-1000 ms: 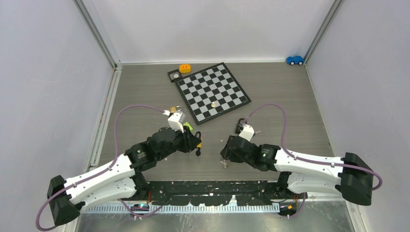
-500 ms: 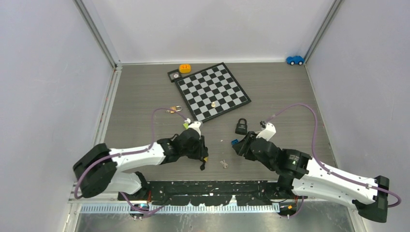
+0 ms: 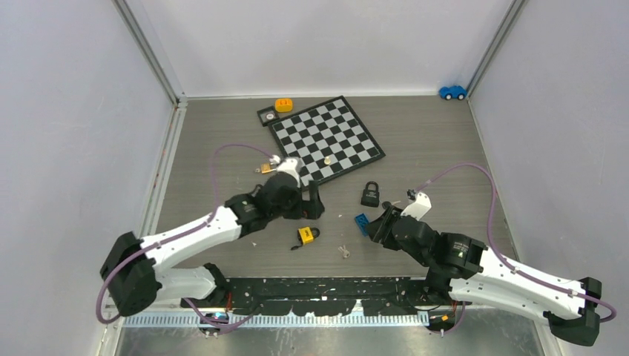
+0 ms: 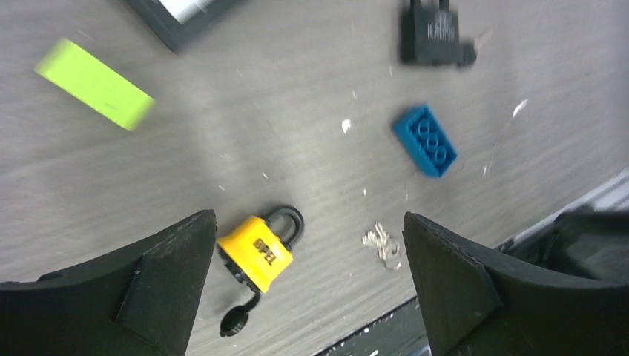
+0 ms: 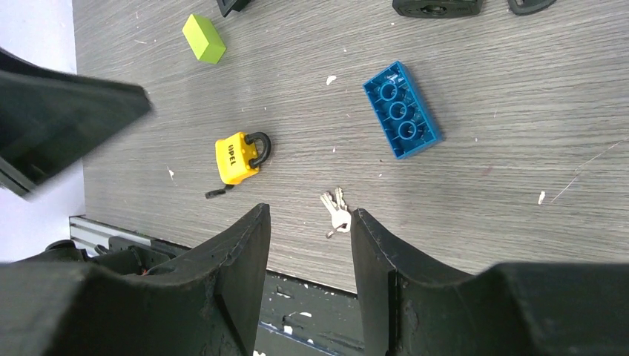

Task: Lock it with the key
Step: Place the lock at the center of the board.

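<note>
Silvery key (image 5: 335,211): one small bunch, flat on the grey worktop (image 3: 445,148) near its front edge, between the two arms. It lies apart from the yellow padlock (image 5: 237,156) and the blue brick (image 5: 401,109).

Right wrist view: right hand (image 5: 310,215) has its fingers spread and grips nothing. The key shows in the gap just past the fingertips; contact cannot be told.

Left wrist view: left hand (image 4: 308,222) is spread wide and empty, above the yellow padlock and the key.

Seen only in the wrist views: one green block (image 5: 204,38), hidden under the left arm from above, and the lettering on the yellow padlock body.

Seen only in the top view: most of one chessboard (image 3: 326,141), one blue toy car (image 3: 452,92) in the far right corner, and one orange item (image 3: 283,105) at the board's far corner.

Count: three padlocks, one yellow, one black and one brass. The black one lies beyond the brick. One blue brick, one key bunch.
</note>
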Robot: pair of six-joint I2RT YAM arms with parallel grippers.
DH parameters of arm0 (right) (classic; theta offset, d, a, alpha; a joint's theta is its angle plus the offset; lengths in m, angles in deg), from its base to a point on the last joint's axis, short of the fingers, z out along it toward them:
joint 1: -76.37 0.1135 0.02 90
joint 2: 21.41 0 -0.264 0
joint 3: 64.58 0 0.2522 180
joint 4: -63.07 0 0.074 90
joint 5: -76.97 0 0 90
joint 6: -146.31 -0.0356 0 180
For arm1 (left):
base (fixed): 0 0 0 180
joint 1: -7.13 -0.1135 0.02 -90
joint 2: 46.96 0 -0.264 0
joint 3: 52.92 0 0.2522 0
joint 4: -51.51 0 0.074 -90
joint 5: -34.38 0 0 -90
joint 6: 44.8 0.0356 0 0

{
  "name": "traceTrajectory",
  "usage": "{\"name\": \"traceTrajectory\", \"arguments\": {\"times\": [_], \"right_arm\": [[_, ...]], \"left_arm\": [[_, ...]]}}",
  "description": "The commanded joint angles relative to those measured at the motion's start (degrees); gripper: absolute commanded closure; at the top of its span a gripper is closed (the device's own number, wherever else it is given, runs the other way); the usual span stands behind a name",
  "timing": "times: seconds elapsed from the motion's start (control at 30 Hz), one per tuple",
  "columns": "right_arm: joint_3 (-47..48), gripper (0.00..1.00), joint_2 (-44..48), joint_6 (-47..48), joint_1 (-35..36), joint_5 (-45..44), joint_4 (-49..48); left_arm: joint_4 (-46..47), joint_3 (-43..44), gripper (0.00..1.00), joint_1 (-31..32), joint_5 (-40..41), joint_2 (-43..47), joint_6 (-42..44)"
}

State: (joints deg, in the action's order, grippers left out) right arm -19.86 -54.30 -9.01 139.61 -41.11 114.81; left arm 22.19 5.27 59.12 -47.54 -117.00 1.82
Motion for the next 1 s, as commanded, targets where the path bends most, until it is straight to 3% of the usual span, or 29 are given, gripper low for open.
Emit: {"name": "traceTrajectory", "arguments": {"times": [0.0, 0.13, 0.3, 0.57, 0.73, 0.97], "right_arm": [[0.11, 0.51, 0.07, -0.78, -0.14, -2.04, -0.45], [-0.02, 0.51, -0.08, -0.77, -0.14, -1.69, -0.45], [0.15, 0.52, 0.22, -0.6, -0.15, -1.23, -0.46], [-0.41, 0.52, 0.97, -0.94, -0.14, -0.58, -0.51], [-0.51, 0.52, 1.78, -0.2, -0.14, -0.42, -0.43], [-0.07, 0.52, 2.27, 0.1, -0.14, -0.35, 0.43]], "left_arm": [[-6.23, 3.59, 0.0, -9.87, -0.61, 6.05, 4.51], [-7.63, 5.24, 0.0, -19.62, -2.2, 6.16, 4.69], [-9.32, 10.98, 0.07, -28.86, -2.56, -3.01, 7.17], [-11.98, 25.84, 0.08, -31.16, 6.01, -24.27, 22.37], [-1.79, 27.75, 0.08, -31.64, 1.39, -31.93, 30.12], [18.18, 19.93, 0.08, -37.29, -11.87, -32.95, 26.5]]}}
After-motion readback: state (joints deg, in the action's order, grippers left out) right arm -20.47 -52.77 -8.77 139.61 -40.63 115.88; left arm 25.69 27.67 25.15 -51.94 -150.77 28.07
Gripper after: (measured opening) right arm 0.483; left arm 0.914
